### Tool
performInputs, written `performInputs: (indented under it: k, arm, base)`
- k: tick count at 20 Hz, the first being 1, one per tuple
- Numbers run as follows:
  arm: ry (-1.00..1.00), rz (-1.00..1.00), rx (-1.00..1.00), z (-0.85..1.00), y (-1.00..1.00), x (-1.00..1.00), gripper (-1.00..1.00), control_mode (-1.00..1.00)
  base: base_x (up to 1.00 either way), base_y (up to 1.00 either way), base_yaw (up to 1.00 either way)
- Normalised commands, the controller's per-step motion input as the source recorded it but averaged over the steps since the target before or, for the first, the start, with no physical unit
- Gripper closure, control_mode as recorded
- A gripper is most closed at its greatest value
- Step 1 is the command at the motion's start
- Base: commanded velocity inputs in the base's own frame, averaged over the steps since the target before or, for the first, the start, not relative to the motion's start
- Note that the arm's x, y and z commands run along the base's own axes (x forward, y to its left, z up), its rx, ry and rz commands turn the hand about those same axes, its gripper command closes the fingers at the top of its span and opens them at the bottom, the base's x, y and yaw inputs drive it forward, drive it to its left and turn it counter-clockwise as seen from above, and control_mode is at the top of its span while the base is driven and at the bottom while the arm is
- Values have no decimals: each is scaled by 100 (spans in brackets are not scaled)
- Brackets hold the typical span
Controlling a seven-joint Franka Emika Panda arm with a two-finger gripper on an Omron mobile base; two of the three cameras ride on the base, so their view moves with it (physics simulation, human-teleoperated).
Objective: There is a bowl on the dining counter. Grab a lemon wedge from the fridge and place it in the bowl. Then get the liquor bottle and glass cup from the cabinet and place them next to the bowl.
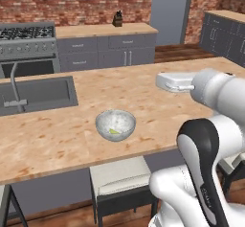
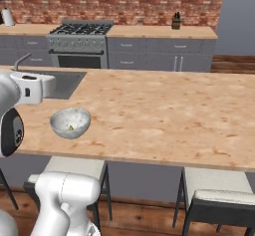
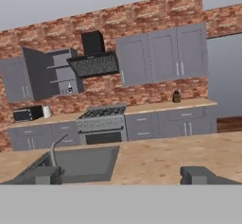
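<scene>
The bowl (image 1: 115,124) is seen standing upright on the wooden surface (image 1: 143,96), near its front edge and well apart from the sink (image 1: 36,94); a small yellow-green lemon wedge (image 1: 114,131) lies inside the bowl, on its bottom; in the right base view the same bowl (image 2: 70,122) sits toward the left of the surface (image 2: 164,115), with the wedge (image 2: 71,127) showing as a small speck within. The hand (image 3: 122,176) is held above the surface, away from the bowl, pointing level across the kitchen toward the back wall; its two dark fingertips (image 3: 201,175) stand wide apart with nothing between them. Along the brick wall a stove (image 3: 101,124) is seen under a dark range hood (image 3: 94,60); to the left of the hood a cabinet (image 3: 59,74) stands with its door swung open, and small items are visible on its shelves, too small to be told apart. A stool (image 1: 119,178) is tucked beneath the front edge of the surface.
</scene>
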Motion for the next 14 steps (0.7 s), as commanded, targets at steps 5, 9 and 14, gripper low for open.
performInputs:
  k: [5, 9, 14]
  arm:
    - [0, -2, 1, 10, 0, -36, -100, 100]
    - [0, 0, 0, 0, 0, 0, -100, 100]
    - [0, 0, 0, 0, 0, 0, -100, 100]
  base:
    - [-13, 0, 0]
    - [-87, 25, 0]
    - [-84, 69, 2]
